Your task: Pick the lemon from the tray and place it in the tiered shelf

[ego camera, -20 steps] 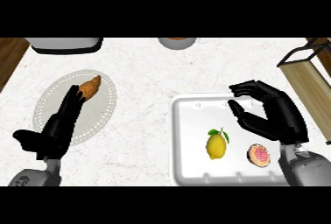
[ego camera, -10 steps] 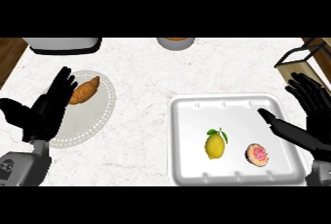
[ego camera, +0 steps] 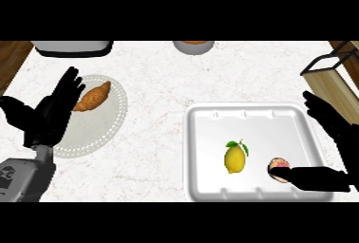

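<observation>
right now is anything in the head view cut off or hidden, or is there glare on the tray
Head view: no glare on the tray, light is even; the right hand covers part of the fruit beside the lemon; the shelf is cut off at the right edge.

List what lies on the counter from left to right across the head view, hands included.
Left hand → croissant on the plate → tray → lemon → halved pink fruit → right hand, beside the tiered shelf.
</observation>
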Tool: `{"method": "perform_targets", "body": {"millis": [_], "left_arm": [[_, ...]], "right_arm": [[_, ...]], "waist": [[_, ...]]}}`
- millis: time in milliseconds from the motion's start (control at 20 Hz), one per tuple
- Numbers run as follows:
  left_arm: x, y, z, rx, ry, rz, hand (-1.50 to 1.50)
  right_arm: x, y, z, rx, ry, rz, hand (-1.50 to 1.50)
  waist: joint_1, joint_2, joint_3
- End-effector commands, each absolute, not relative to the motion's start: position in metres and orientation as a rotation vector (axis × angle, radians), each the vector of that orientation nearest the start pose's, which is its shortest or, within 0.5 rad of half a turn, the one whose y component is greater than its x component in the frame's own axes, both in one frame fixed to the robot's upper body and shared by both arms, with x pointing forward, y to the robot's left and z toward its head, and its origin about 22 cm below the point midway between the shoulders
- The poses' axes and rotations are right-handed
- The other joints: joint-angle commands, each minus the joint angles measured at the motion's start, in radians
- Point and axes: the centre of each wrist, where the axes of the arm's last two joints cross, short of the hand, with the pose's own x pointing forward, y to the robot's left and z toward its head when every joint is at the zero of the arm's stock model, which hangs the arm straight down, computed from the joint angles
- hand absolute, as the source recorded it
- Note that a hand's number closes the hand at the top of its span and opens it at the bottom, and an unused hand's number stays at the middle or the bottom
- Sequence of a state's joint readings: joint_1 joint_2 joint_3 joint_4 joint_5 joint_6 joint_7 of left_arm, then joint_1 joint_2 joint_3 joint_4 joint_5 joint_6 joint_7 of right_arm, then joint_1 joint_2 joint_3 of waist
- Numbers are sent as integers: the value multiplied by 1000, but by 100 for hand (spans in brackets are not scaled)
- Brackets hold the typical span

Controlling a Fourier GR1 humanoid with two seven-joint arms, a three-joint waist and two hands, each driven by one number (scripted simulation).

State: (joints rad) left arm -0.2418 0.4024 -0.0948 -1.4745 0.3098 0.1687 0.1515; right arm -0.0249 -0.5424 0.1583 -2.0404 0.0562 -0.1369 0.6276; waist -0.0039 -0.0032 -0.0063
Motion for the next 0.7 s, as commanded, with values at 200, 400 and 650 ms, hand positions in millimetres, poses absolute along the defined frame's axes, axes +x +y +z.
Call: {"method": "perform_targets", "body": {"millis": [200,400,650], "left_arm": [[298,268,62,77,-1524,-89,0],[314,267,71,67,-1543,-100,0],[307,280,73,68,-1536,-72,0]], "right_arm": [[218,-244,162,-906,-980,863,-150],[231,-189,172,-918,-926,877,-150],[251,-143,159,-901,-867,916,-150]], "waist": [[44,3,-3],[36,9,1],[35,4,3]]}}
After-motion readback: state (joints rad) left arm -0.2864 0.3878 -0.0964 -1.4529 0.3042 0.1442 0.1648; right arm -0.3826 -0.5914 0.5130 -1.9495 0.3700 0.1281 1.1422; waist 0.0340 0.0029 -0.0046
